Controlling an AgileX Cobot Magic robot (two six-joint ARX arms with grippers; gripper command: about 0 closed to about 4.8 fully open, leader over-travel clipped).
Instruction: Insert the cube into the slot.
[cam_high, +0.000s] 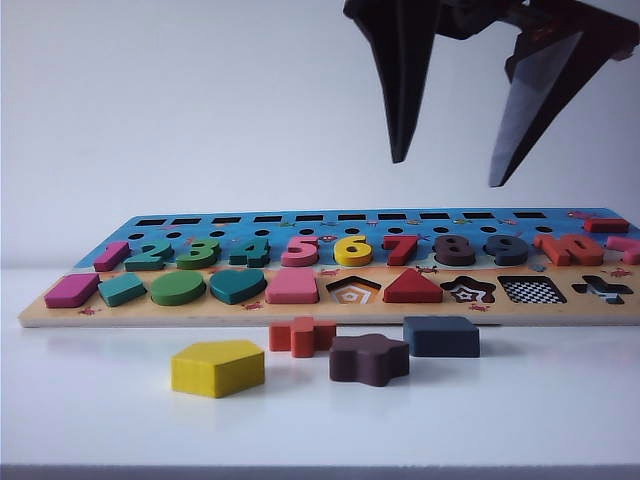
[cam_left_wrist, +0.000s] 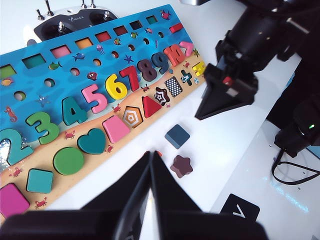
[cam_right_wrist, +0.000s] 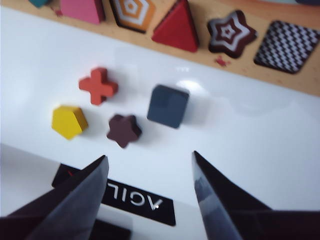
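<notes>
The white counter (cam_high: 560, 400) carries a long wooden puzzle board (cam_high: 330, 262) (blue across its number row, tan along its shape row) that spans nearly the whole exterior view. High above the board's right part hangs the right gripper (cam_high: 448, 170), at about one o'clock from the loose pieces, its dark jaws spread wide with nothing between them. The left gripper (cam_left_wrist: 151, 165) is held high, out of the exterior view, and its jaws are pressed together, empty. On the board, the slot (cam_high: 532, 290), a square cut-out with a black-and-white checkered floor, sits between the star cut-out (cam_high: 469, 290) and the cross cut-out (cam_high: 603, 289), with the red triangle (cam_high: 412, 287) and the pentagon cut-out (cam_high: 353, 290) further toward nine o'clock. In front of the board four loose pieces lie on the counter. The cube (cam_high: 441, 336), flat and dark navy, rests just before the board's edge, at about seven o'clock from the slot and apart from both grippers. The yellow pentagon block (cam_high: 217, 367) lies nearest the camera, the brown star block (cam_high: 368, 359) just beside the cube at eight o'clock, and the orange-red cross block (cam_high: 301, 336) between those two.
</notes>
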